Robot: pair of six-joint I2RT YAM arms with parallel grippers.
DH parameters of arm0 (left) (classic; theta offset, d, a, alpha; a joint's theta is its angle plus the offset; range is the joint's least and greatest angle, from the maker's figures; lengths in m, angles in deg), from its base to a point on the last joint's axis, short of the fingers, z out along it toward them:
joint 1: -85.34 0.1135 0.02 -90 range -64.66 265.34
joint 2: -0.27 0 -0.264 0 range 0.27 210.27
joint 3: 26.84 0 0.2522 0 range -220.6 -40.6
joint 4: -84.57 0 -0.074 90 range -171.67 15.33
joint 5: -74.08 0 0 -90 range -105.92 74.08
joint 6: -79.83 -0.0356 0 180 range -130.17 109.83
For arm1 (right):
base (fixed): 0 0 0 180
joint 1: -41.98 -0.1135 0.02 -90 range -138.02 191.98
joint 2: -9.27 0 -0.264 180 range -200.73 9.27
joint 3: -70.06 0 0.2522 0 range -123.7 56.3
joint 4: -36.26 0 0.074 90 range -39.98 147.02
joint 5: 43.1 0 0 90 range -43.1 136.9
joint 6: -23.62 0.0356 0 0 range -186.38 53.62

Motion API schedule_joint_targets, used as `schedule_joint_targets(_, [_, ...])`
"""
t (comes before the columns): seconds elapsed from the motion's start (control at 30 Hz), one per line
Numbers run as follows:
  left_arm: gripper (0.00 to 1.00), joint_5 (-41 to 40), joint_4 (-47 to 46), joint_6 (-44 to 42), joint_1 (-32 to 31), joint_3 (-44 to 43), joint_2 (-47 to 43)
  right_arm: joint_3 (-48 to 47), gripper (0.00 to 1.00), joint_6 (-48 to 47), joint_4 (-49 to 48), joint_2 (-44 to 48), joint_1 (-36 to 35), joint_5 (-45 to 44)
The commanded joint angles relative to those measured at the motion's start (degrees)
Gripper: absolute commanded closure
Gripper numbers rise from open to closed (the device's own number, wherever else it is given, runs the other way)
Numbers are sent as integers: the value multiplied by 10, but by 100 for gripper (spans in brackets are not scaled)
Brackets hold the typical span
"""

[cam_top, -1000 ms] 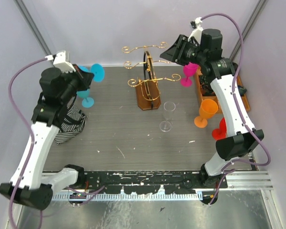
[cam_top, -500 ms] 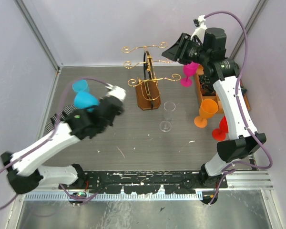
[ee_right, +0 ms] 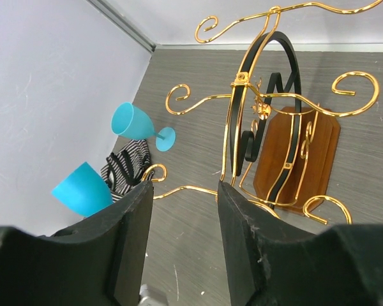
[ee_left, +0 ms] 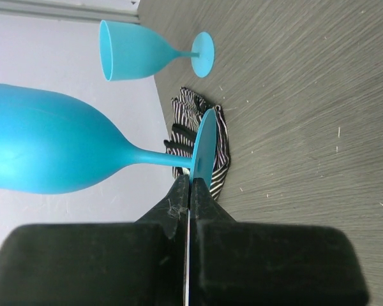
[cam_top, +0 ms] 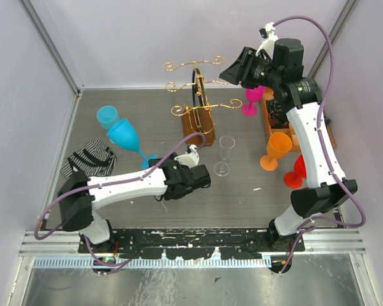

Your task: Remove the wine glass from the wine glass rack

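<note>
The wine glass rack (cam_top: 195, 95) of gold wire stands on its brown wooden base (cam_top: 200, 132) at the back centre; it also shows in the right wrist view (ee_right: 262, 108). My left gripper (cam_top: 154, 164) is shut on the foot of a blue wine glass (cam_top: 124, 135), held tilted to the left of the rack; in the left wrist view (ee_left: 191, 182) the fingers pinch the foot rim of this glass (ee_left: 51, 143). My right gripper (cam_top: 233, 70) is open and empty, high beside the rack's right arms (ee_right: 185, 210). A pink glass (cam_top: 250, 102) sits just below it, partly hidden.
A second blue glass (cam_top: 106, 116) stands at the back left by a striped cloth (cam_top: 89, 159). A clear glass (cam_top: 225, 153), an orange glass (cam_top: 277, 150) and a red glass (cam_top: 297, 172) stand right of the rack. An orange-brown tray (cam_top: 325, 134) lies along the right wall.
My left arm has swung from the back left down and across to the front centre, carrying the blue glass with it. My right arm has barely moved.
</note>
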Motion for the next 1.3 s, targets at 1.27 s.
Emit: schedule_joint_targets(1.27, [100,-24,25,301,-54,-79,389,-45,48,-13,8,33,2,-17])
